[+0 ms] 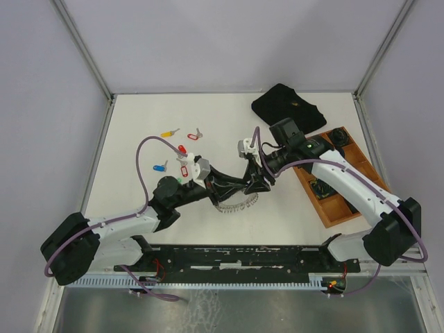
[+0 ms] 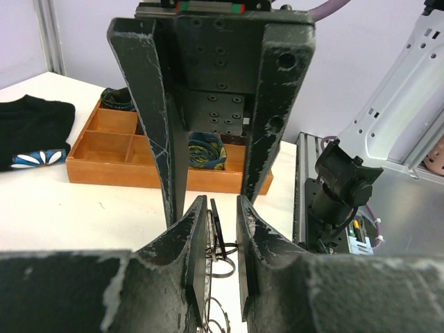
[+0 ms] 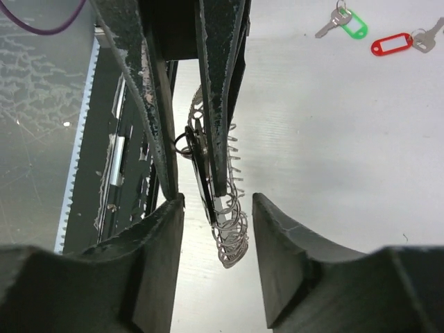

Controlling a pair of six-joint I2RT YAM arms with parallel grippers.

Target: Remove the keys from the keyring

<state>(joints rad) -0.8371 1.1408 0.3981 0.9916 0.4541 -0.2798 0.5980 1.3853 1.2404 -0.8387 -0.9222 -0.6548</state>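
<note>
Top external view: along the near edge runs a black rail (image 1: pixel 243 258) carrying both arm bases. Beyond it the two arms lean inward and meet over the middle of the counter (image 1: pixel 132 118). The left pincer (image 2: pixel 220 211) is nearly closed, nipping a black key tag (image 2: pixel 213 220) seen edge-on. From that tag the keyring (image 3: pixel 232 239) hangs toward the counter; I cannot tell whether it rests there. Its fringe passes between the jaws of the right pincer (image 3: pixel 216 202), which stand apart on either side and grip nothing. Bare counter lies to the right of this meeting point and across the far middle. Loose keys (image 1: pixel 160 167) are scattered left and farther out, green and blue nearer, yellow farthest. A wooden tray (image 1: pixel 326 216) sits angled by the right edge. A black cloth (image 1: pixel 288 104) lies near the far right corner.
</note>
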